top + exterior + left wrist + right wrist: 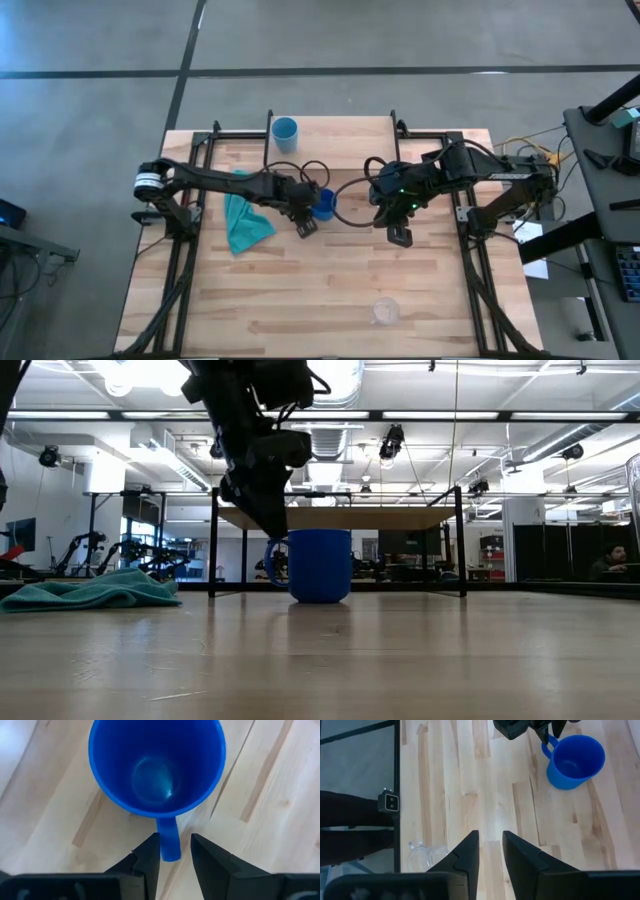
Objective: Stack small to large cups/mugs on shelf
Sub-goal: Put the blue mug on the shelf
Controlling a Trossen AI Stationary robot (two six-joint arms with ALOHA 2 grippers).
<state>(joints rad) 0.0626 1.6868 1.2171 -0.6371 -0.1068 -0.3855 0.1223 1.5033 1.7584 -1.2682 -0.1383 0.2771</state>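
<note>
Two arms were over the butcher-block table (300,290) w/ the shelf (340,517) standing at its far side, low light-wood board on thin black legs. Going big to small from there.

Left arm reached in toward the table's middle. Left gripper (175,851) sat right at the royal-blue mug (324,204), fingers either side of the mug's handle (169,840) w/ a thin gap each side, so not clamped yet as far as I could see. Mug stood upright on the table in front of the shelf, mouth up, empty. I judged the handle was the pick point bc the body looked too wide for the jaws.

Right arm waited just beside, right gripper (490,851) hovering over bare wood near the mug, fingers parted, nothing btwn them.

Teal cloth (243,220) lay crumpled under the left arm, not part of the job.

Light-blue cup (285,131) stood upright at the table's far edge, on the shelf's top board as best I could tell from above. Clear cup (384,311) sat well apart, near the front edge of the table.

Judgement: early in the task, no stacking done; next was closing on the handle w/o tipping the mug.
</note>
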